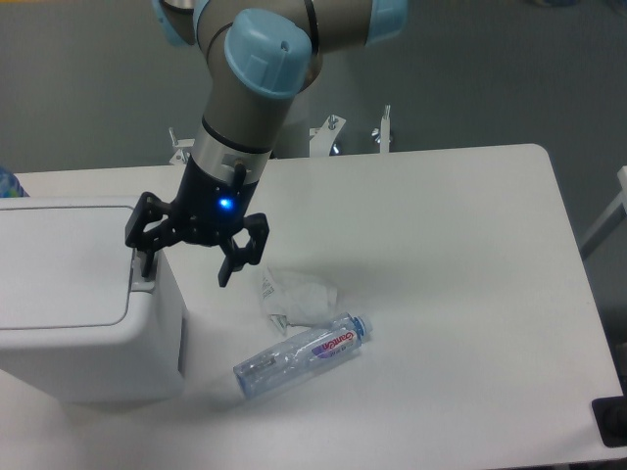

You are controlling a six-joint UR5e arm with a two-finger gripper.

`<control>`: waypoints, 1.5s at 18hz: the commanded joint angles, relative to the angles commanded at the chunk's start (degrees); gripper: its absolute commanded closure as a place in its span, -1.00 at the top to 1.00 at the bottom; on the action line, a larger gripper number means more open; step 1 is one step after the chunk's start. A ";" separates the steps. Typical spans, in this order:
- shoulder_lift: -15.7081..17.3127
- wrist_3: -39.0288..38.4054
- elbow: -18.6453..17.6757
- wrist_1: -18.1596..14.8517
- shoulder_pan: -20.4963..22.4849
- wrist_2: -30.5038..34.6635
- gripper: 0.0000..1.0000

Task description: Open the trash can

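The trash can is a large boxy white bin at the left of the table, with its flat white lid down. A grey push tab sits at the lid's right edge. My gripper is open, fingers pointing down. One finger is at the grey tab on the bin's right edge; I cannot tell if it touches. The other finger hangs in the air to the right of the bin.
A clear plastic bottle with a blue cap lies on the table to the right of the bin. A crumpled clear wrapper lies just behind it. The white table's right edge is near the frame's right side.
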 joint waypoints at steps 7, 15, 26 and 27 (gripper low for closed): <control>0.00 0.00 0.09 0.00 0.00 0.00 1.00; 0.53 0.44 4.21 -0.26 0.09 0.00 1.00; 0.88 0.79 14.23 3.68 12.11 4.31 1.00; 0.88 0.88 14.33 5.00 13.78 4.31 1.00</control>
